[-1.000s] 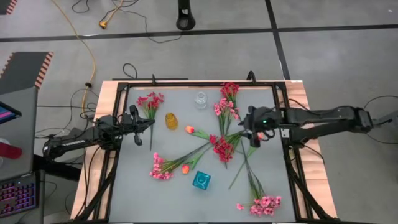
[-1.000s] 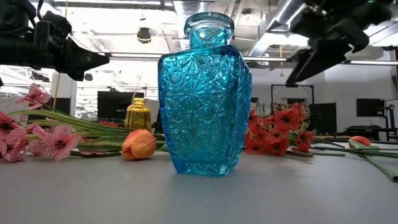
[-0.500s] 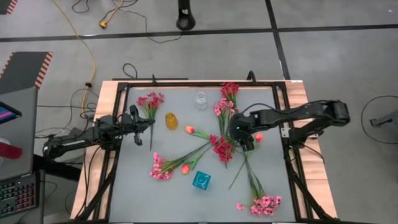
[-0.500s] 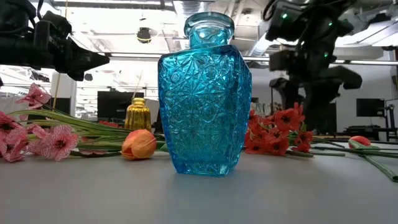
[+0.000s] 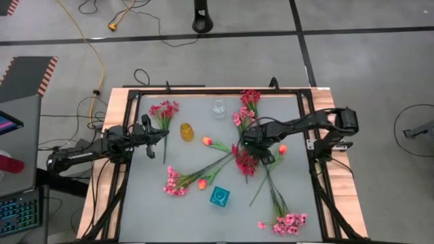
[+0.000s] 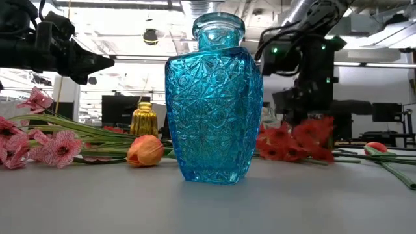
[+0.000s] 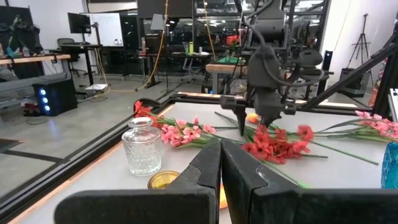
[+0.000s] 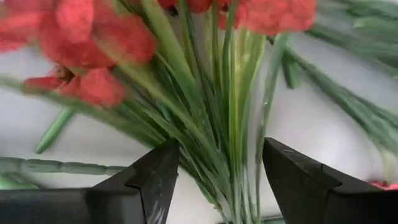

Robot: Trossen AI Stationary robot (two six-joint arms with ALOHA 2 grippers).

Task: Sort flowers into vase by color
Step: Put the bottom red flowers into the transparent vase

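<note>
A dark-red spray point(image 5: 244, 161) lies flat on the grey table's middle, its green stems point(image 8: 217, 130) running between the fingers of my right gripper point(image 8: 217, 183). That gripper point(image 5: 247, 144) is open and points down just above the stems, one finger on each side; I see no touch. In the low view it point(image 6: 304, 116) stands over the red blossoms point(image 6: 292, 140). My left gripper point(image 7: 221, 163) waits shut at the table's left side point(image 5: 159, 132), level, with nothing in it.
A blue vase point(image 5: 219, 196), an amber vase point(image 5: 186, 131) and a clear vase point(image 5: 218, 108) stand upright. More red sprays point(image 5: 163, 108), pink sprays point(image 5: 175, 183) point(image 5: 290, 222) and orange tulips point(image 5: 207, 141) point(image 5: 282, 149) lie around. A black frame point(image 5: 308, 129) borders the table.
My right gripper has gone down onto the red spray, tipping from a slant to pointing down. Its fingers have stayed open. The red spray's blossoms have shifted a little; the other flowers have not moved.
</note>
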